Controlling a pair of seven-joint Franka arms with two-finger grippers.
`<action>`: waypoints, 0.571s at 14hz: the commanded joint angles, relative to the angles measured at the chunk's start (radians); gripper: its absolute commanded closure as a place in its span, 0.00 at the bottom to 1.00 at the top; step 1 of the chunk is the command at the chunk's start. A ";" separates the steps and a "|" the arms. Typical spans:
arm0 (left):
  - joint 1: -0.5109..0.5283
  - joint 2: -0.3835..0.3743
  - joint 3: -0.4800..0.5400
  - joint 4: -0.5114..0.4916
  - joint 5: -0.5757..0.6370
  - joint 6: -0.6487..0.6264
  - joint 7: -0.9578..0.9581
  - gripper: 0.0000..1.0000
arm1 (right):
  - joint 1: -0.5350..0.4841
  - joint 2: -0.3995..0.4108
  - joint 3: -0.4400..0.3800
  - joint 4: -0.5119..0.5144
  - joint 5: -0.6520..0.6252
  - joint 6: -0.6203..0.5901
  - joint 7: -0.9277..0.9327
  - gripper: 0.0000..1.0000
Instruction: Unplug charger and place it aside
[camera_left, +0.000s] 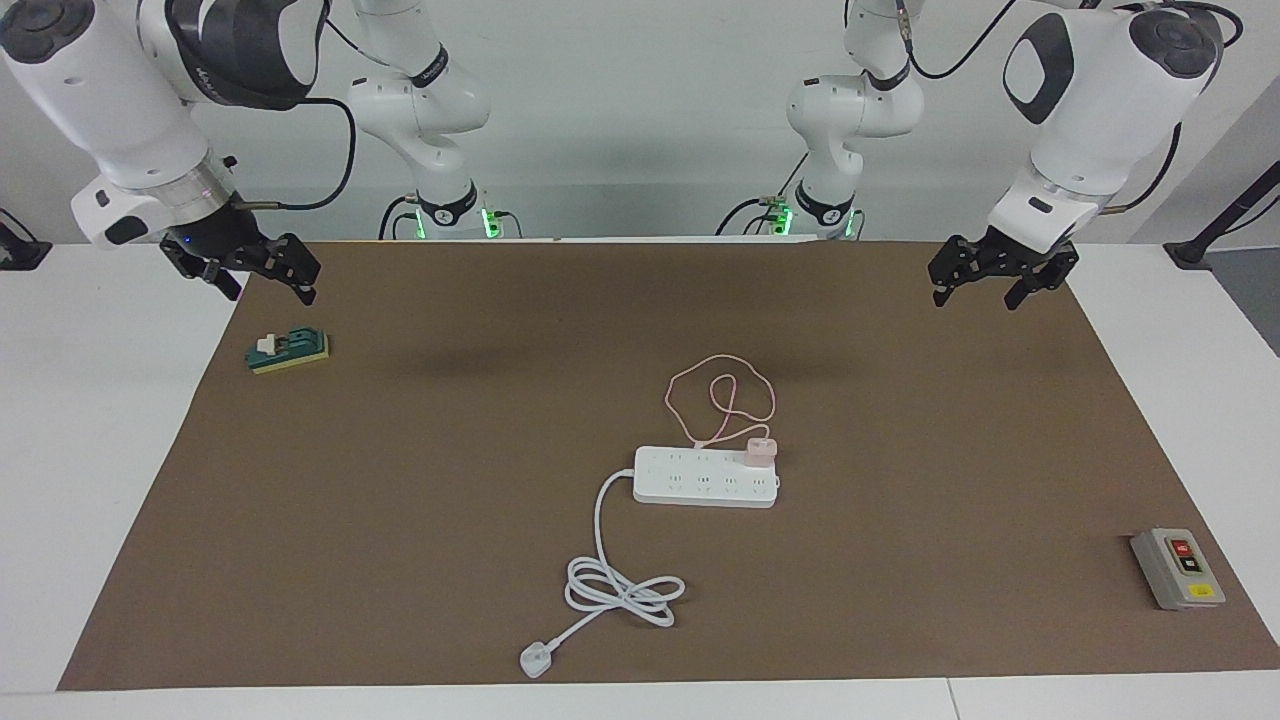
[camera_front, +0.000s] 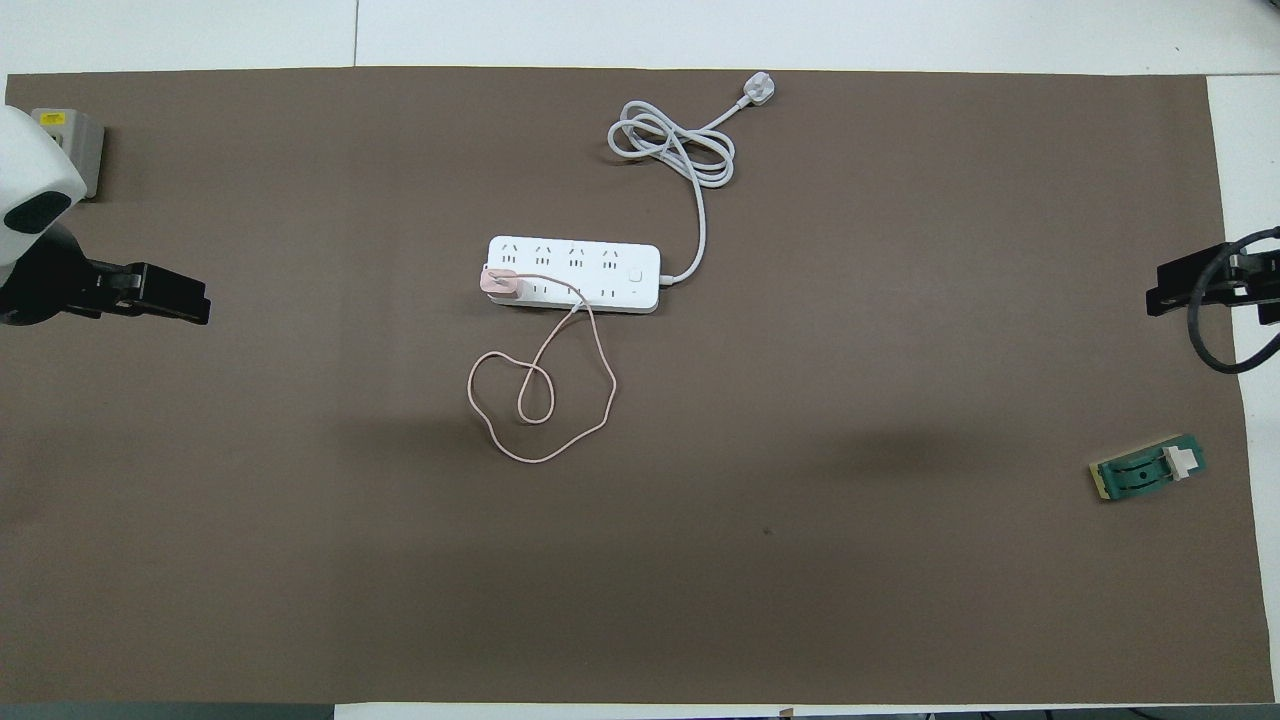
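Observation:
The charger (camera_left: 759, 450) is a small pale-pink cube plugged into the white power strip (camera_left: 700, 478), at the strip's end toward the left arm, in the socket row nearer the robots. Its thin pink cable (camera_left: 722, 395) lies looped on the mat, nearer the robots. It also shows in the overhead view (camera_front: 499, 284), on the strip (camera_front: 575, 270). My left gripper (camera_left: 978, 297) hangs open and empty over the mat's edge at the left arm's end (camera_front: 190, 300). My right gripper (camera_left: 270, 293) hangs open and empty over the mat's edge at the right arm's end (camera_front: 1160, 295). Both arms wait.
The strip's thick white cord (camera_left: 625, 590) lies coiled farther from the robots, ending in a plug (camera_left: 535, 660). A grey switch box (camera_left: 1178, 568) sits at the left arm's end. A small green block (camera_left: 288, 350) lies under the right gripper. A brown mat (camera_left: 400, 520) covers the table.

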 joint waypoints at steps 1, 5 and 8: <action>-0.013 -0.003 0.012 -0.010 -0.008 0.016 -0.002 0.00 | -0.007 0.001 0.005 -0.001 0.009 0.013 -0.020 0.00; -0.014 -0.003 0.012 -0.006 -0.008 0.001 -0.090 0.00 | -0.005 -0.001 0.000 0.001 0.009 0.004 0.026 0.00; -0.040 0.007 0.012 0.007 -0.008 -0.011 -0.320 0.00 | -0.005 0.002 0.006 0.008 0.009 0.009 0.026 0.00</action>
